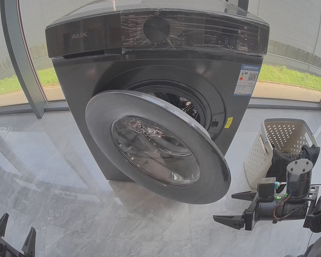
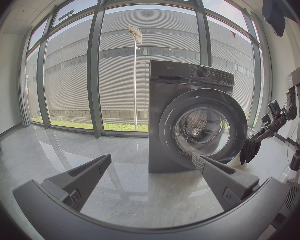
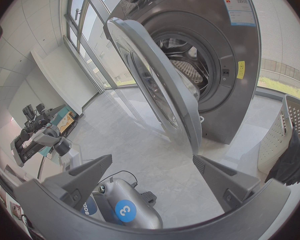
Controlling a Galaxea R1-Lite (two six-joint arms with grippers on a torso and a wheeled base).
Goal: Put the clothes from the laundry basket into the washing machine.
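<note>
Dark grey front-loading washing machine [image 1: 157, 72] with its round glass door [image 1: 157, 147] hanging open, white perforated plastic laundry basket [image 1: 255, 157] on the floor just beside it, black clothes [image 1: 281, 161] draped over the basket rim, right claw [image 1: 224, 207] spread and empty near the basket, left claw [image 1: 19, 222] spread and empty

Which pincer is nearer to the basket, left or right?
Right. The right pincer hangs open just in front of the basket; the left pincer is far off, on the other side of the door.

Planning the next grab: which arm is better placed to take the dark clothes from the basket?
Right. The right gripper, open, hangs beside the basket of dark clothes; the left gripper is far off, beyond the washer door.
</note>
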